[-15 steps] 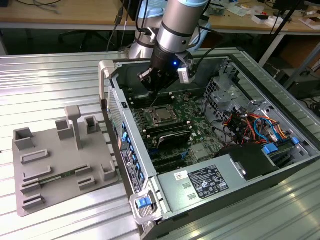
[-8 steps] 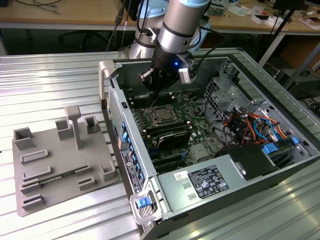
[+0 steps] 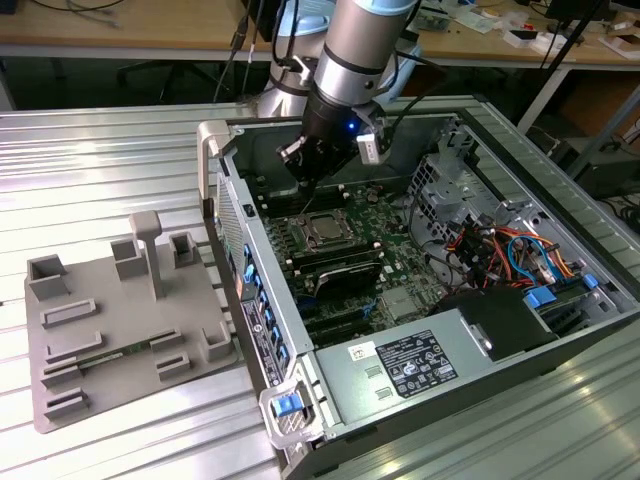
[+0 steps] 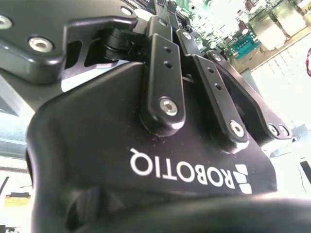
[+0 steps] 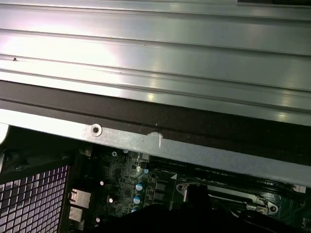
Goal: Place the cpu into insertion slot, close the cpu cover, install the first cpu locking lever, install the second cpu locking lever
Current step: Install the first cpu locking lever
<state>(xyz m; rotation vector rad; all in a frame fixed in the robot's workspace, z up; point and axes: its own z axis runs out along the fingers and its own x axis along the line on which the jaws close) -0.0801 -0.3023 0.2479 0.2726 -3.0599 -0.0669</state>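
The gripper (image 3: 308, 182) hangs inside the open computer case (image 3: 520, 330), just above the green board (image 3: 400, 265), and its fingers are shut. The cpu (image 3: 322, 230) sits in the insertion slot (image 3: 300, 243) on the board, right under the gripper. A grey holder tray (image 3: 110, 340) lies on the metal counter (image 3: 100, 160) beside the case.

Ribbed table (image 3: 100, 170): brushed metal, sheen | computer case (image 3: 560, 200): grey sheet metal | chip (image 3: 322, 229): dull silver metal top | gripper (image 3: 300, 185): matt black, smooth | holder tray (image 3: 110, 330): matt grey plastic | circuit board (image 3: 390, 240): green
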